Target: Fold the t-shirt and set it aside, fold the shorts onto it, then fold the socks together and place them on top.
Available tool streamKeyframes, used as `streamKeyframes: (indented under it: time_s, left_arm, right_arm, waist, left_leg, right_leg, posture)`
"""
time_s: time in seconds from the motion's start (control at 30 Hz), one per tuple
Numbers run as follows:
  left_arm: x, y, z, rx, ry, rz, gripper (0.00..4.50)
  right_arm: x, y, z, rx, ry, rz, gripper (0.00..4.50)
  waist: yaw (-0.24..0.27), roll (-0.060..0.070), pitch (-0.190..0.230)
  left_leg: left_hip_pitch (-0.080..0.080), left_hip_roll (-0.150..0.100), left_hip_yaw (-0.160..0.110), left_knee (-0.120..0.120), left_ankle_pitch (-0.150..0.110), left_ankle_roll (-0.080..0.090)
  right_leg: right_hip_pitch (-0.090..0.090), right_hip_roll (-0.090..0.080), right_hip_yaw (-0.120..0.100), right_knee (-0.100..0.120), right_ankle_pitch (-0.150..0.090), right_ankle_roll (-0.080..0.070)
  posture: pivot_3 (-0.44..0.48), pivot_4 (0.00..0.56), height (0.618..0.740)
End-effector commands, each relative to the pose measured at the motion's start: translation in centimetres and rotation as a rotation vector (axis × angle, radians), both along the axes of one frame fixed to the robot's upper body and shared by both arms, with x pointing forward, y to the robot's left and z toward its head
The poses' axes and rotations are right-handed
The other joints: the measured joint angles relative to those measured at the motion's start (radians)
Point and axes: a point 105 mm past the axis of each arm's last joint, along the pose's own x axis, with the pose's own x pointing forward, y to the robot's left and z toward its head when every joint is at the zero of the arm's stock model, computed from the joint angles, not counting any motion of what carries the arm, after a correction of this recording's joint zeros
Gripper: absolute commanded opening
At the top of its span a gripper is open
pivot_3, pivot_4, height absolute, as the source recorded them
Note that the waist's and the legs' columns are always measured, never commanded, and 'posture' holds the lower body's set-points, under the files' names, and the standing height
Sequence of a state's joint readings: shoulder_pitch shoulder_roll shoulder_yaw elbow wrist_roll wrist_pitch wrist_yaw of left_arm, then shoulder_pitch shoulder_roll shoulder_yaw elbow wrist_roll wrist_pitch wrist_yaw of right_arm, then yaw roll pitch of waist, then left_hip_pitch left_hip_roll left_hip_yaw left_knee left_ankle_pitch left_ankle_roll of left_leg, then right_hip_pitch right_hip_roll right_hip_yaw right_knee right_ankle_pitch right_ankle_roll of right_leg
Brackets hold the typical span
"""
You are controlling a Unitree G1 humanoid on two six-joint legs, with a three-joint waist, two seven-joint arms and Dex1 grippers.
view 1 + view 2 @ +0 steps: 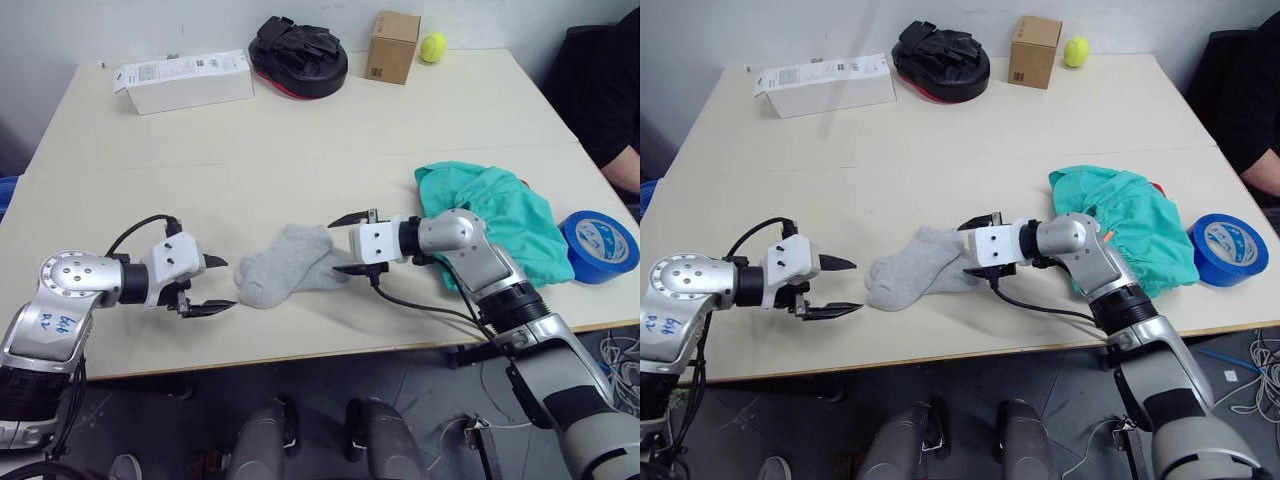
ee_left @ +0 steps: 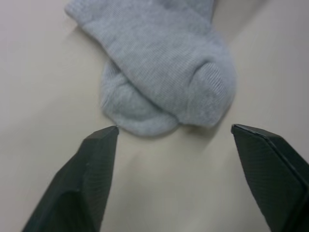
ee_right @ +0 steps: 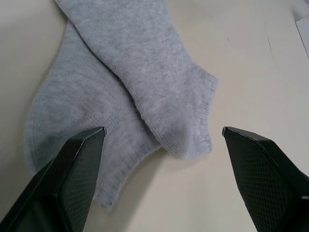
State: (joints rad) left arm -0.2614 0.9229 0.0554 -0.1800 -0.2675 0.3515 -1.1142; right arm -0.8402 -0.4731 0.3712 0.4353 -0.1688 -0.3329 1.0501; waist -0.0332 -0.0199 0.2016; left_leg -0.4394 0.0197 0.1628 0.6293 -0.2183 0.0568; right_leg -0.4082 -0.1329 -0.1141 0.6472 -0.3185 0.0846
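Observation:
Two light grey socks (image 1: 285, 265) lie overlapped on the table near its front edge, also seen close up (image 2: 164, 72) (image 3: 145, 96). My left gripper (image 1: 228, 285) is open just left of their toe end, not touching. At their other end, my right gripper (image 1: 335, 245) is open too, its fingers on either side of the cuffs. The teal shorts (image 1: 500, 215) lie in a folded heap at the right, behind my right arm. A sliver of red cloth (image 1: 1155, 187) peeks out at the heap's far edge. The rest of the t-shirt is hidden.
A blue tape roll (image 1: 598, 245) lies right of the shorts. Along the far edge stand a white box (image 1: 185, 80), a black padded mitt (image 1: 298, 58), a cardboard box (image 1: 393, 46) and a tennis ball (image 1: 433, 47). A person (image 1: 615, 100) sits at the far right.

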Motion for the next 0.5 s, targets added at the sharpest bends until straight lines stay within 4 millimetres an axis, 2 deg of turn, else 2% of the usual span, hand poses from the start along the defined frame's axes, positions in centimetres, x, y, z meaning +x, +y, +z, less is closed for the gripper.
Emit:
streamKeyframes:
  time_s: [0.03,0.17,0.33,0.47,0.5]
  left_arm:
    - [-0.7,-1.5,1.5,0.000,-0.064,-0.056,4.48]
    - [-1.5,-3.2,0.2,0.027,-0.047,-0.114,4.48]
    - [-0.9,-4.7,-1.7,0.059,-0.049,-0.113,4.48]
    - [-0.3,-5.5,-2.0,0.056,-0.064,-0.088,4.48]
    - [-0.2,-5.6,-2.1,0.063,-0.073,-0.083,4.30]
  right_arm:
    - [0.3,0.7,1.4,0.016,-0.060,0.024,3.94]
    - [1.0,1.0,1.4,0.006,-0.071,0.018,3.94]
    - [1.8,1.2,1.1,-0.029,-0.095,0.017,3.94]
    - [2.1,1.3,1.1,-0.032,-0.100,0.019,3.94]
    - [2.1,1.4,1.1,-0.032,-0.100,0.023,3.76]
  waist:
    - [0.000,0.000,0.000]
    - [0.000,0.000,0.000]
    - [0.001,0.000,0.000]
    - [0.000,0.000,0.000]
    - [0.000,0.000,0.000]
  left_leg:
    - [0.000,0.000,0.000,0.000,0.000,0.000]
    - [0.001,0.000,0.000,0.000,0.000,0.000]
    - [0.000,0.000,0.000,0.000,0.000,0.000]
    - [0.001,0.000,0.000,0.000,0.000,0.000]
    - [0.001,0.000,0.000,0.000,0.000,0.000]
  right_leg:
    - [0.000,0.000,0.000,0.000,0.000,0.000]
    - [0.000,0.000,0.000,0.000,0.000,0.000]
    - [0.000,0.001,0.000,0.001,0.000,0.000]
    - [0.000,0.001,0.001,0.001,0.000,0.000]
    - [0.000,0.001,0.001,0.002,0.000,0.000]
  posture:
    - [0.000,0.150,0.740]
    - [0.000,0.150,0.740]
    - [0.000,0.150,0.740]
    - [0.000,0.150,0.740]
    - [0.000,0.150,0.740]
